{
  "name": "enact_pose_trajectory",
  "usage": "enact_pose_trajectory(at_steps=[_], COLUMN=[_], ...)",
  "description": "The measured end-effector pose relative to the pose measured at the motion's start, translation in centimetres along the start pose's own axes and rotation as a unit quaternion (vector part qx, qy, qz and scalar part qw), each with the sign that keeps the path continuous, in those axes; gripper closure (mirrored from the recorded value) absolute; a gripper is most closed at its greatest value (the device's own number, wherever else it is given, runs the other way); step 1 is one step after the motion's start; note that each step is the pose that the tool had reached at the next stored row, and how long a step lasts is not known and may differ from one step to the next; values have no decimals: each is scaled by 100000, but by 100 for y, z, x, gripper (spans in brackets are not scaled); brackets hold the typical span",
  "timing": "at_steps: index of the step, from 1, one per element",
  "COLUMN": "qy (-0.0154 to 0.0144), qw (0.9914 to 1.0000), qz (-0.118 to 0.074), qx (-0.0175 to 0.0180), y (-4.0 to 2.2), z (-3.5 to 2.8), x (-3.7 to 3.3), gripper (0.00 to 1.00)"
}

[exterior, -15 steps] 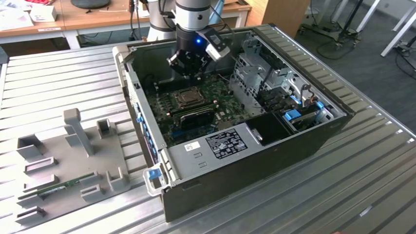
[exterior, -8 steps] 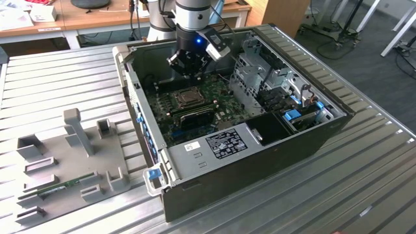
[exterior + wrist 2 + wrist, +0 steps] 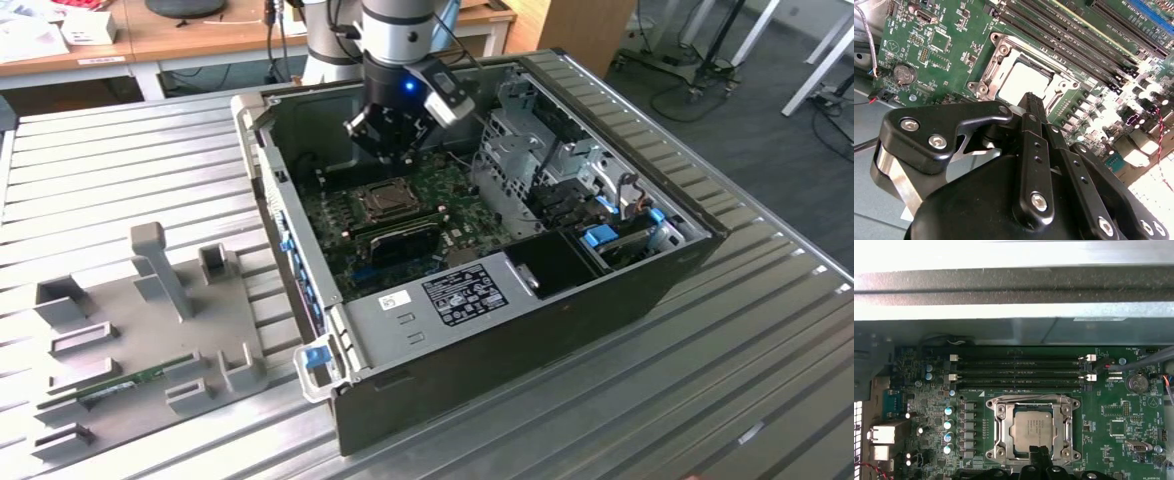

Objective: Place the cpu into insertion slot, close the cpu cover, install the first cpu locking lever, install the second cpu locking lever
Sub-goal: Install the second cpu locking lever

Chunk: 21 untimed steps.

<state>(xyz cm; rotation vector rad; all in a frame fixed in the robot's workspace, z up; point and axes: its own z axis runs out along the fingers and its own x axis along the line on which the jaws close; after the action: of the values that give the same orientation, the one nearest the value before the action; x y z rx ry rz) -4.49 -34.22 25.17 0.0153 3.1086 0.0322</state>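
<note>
Gripper: I see the gripper [image 3: 390, 140] hanging inside the open computer case [image 3: 667, 262], just above the green board [image 3: 400, 215]. In the second wrist view its fingers [image 3: 1032, 112] look pressed together, with nothing between them.
Chip: the cpu [image 3: 1032, 428] already lies flat inside the insertion slot [image 3: 1032, 429]; in both wrist views its pale metal face is visible in the middle.
Cover: the cpu cover [image 3: 1033, 406] seems to be lying down around the chip, a silver frame with the middle cut out. I cannot tell if it is fully seated.
Step in hand: I judge that the placing is done and the cover is down or nearly down, so the work now is at the locking levers. I cannot make out the levers clearly.
What the move needs: a small, exact push on a thin metal lever, low to the board, without touching the chip face.
Edges: the long black memory slots [image 3: 1021, 371] run just beside the socket on one side. The case wall [image 3: 287, 215] and the drive cage [image 3: 534, 150] stand on either side.
Open room: there is free space above the socket, but little to the sides.
Counter: the case stands on a ribbed metal counter [image 3: 120, 160].
</note>
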Motion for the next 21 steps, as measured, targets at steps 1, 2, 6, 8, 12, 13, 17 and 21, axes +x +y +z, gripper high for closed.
enact_pose_trajectory(at_steps=[1, 2, 6, 8, 12, 13, 17, 21], qy=[-2, -1, -1, -2, 1, 2, -4, 3], qw=[100000, 100000, 100000, 100000, 100000, 100000, 100000, 100000], qz=[-2, 0, -1, 2, -1, 1, 2, -3], qx=[-5, -4, -3, -7, -3, 0, -4, 0], y=[-6, -10, -29, -35, -52, -52, -52, -57], z=[0, 0, 0, 0, -1, -1, -6, -8], x=[0, 0, 0, 0, -1, 0, -1, -1], gripper=[90, 90, 90, 90, 90, 90, 90, 90])
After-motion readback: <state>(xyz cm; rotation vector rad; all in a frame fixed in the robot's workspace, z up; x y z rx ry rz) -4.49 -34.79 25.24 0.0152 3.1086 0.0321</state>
